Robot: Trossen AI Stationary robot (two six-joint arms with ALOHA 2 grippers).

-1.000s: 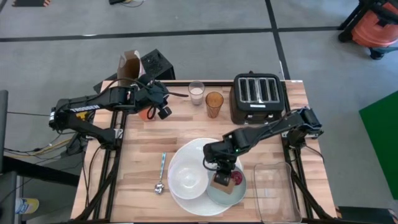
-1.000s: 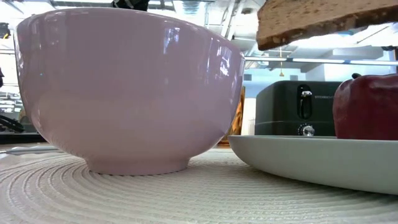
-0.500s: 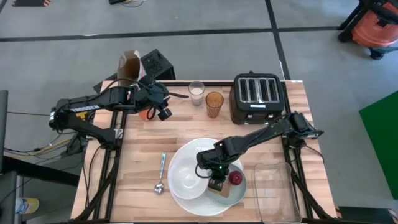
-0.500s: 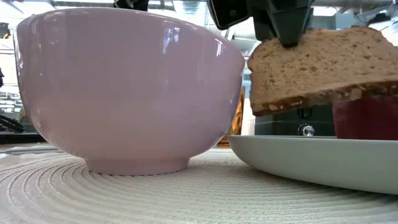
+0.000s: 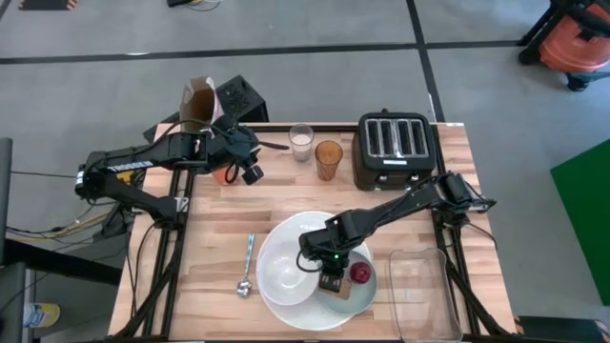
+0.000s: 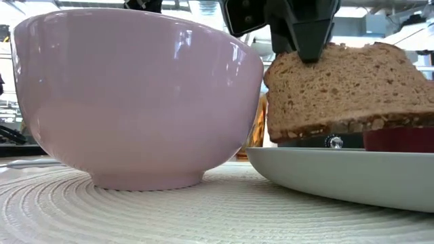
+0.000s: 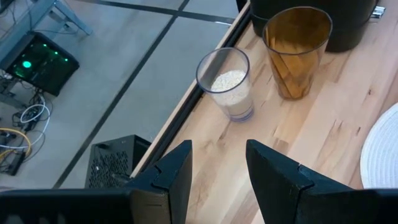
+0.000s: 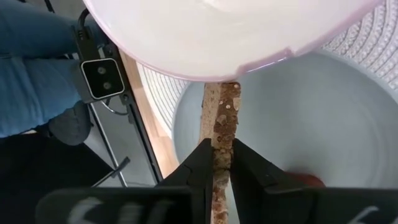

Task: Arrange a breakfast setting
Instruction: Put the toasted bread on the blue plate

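Note:
My right gripper (image 5: 331,274) is shut on a slice of brown toast (image 6: 339,88) above the pale green small plate (image 6: 339,173), beside the white bowl (image 5: 286,273) on the large white plate (image 5: 310,229). The red fruit (image 5: 360,273) lies on the small plate behind the toast. The teal-handled spoon (image 5: 247,265) lies left of the large plate. My left gripper (image 7: 217,168) is open and empty at the far left, facing the milk glass (image 7: 227,84) and the amber glass (image 7: 297,50). The cereal box (image 5: 198,103) stands at the far left corner. My right gripper pinches the toast's upper crust edge (image 6: 319,57) between its two fingers (image 6: 305,37), which come from above, pointing down. The slice stands on edge, slightly tilted, and shows edge-on between the fingers in the right wrist view (image 8: 221,134). Its lower crust (image 6: 339,127) hangs just above the small plate.
A black toaster (image 5: 396,148) stands at the far right. A clear tray (image 5: 424,295) sits at the near right corner. An orange thing (image 5: 226,174) lies under my left arm. A person's blue-clad leg (image 8: 31,74) shows beyond the table.
My right gripper has gone down and toward the table's near edge with the toast. The slice has come down from high above the small plate to just over it, beside the bowl, and stays in the hold.

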